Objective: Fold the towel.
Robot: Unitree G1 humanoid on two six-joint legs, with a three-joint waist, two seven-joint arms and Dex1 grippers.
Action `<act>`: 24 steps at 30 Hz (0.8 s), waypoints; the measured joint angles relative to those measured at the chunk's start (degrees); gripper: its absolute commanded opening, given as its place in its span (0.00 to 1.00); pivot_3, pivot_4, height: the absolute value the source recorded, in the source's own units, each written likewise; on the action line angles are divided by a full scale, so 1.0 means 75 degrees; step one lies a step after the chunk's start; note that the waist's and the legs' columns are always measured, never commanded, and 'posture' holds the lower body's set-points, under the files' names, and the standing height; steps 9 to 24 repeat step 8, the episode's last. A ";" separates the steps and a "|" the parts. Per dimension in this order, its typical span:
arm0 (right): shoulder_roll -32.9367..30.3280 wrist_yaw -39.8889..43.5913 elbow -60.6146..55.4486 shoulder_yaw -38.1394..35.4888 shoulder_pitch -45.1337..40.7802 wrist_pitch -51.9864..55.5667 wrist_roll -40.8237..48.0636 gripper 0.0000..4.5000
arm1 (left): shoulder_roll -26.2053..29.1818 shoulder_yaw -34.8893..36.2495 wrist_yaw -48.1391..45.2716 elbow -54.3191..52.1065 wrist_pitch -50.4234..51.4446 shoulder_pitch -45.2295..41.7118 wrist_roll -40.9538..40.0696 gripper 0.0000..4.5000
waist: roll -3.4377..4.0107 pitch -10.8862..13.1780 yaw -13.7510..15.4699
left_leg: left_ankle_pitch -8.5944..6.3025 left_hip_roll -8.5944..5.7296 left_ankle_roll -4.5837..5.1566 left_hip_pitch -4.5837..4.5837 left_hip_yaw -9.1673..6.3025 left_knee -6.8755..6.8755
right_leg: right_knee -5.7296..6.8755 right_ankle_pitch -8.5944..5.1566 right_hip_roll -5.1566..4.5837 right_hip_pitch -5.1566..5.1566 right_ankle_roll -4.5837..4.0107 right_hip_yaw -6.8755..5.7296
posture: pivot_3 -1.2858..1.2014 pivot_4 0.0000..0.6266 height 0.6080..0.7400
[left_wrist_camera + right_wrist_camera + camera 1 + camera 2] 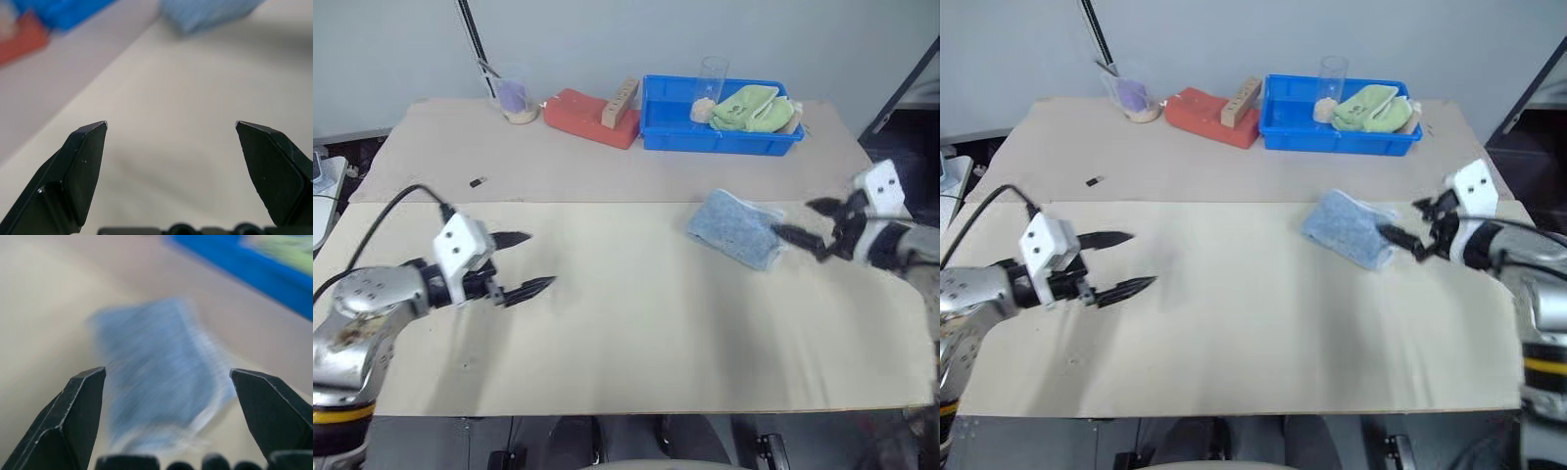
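The light blue towel (736,228) lies folded into a small rectangle on the right half of the table, with a whitish hem along its right side. My right gripper (803,223) stands open just to the right of the towel, fingers pointing at it, nothing between them. In the right wrist view the towel (161,382) lies just ahead between the spread fingertips. My left gripper (530,262) hovers open and empty over the left part of the table, far from the towel (205,12).
A blue bin (656,127) at the back holds a lime-green cloth (754,108) and a clear cup (710,83). Left of it lie a red object (582,116) with a wooden block (621,102) and a plastic cup (514,95). A small dark item (478,181) sits back left.
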 measured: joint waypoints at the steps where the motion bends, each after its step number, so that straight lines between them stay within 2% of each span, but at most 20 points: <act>1: -0.0051 0.0228 -0.0141 -0.0018 0.0195 -0.0092 0.0064 1.00 | 0.0021 0.0150 0.0036 0.0003 -0.0005 0.0221 0.0100 1.00 | -0.0003 0.0002 -0.0009 | 0.0000 -0.0003 0.0000 0.0004 0.0004 0.0001 | 0.0000 0.0001 -0.0007 0.0003 0.0000 0.0001 | 0.52 0.24 0.82; 8: -0.0158 0.0696 -0.0249 -0.0258 0.0640 -0.0401 0.0085 1.00 | -0.0021 0.0863 0.0184 -0.0176 -0.0023 0.1114 0.0315 1.00 | -0.0011 0.0006 0.0056 | 0.0015 -0.0008 0.0009 0.0012 0.0017 0.0023 | 0.0012 0.0003 -0.0011 0.0007 -0.0001 0.0000 | 0.52 0.24 0.82; 24: -0.0158 0.0696 -0.0249 -0.0258 0.0640 -0.0401 0.0085 1.00 | -0.0021 0.0863 0.0184 -0.0176 -0.0023 0.1114 0.0315 1.00 | -0.0011 0.0006 0.0056 | 0.0015 -0.0008 0.0009 0.0012 0.0017 0.0023 | 0.0012 0.0003 -0.0011 0.0007 -0.0001 0.0000 | 0.52 0.24 0.82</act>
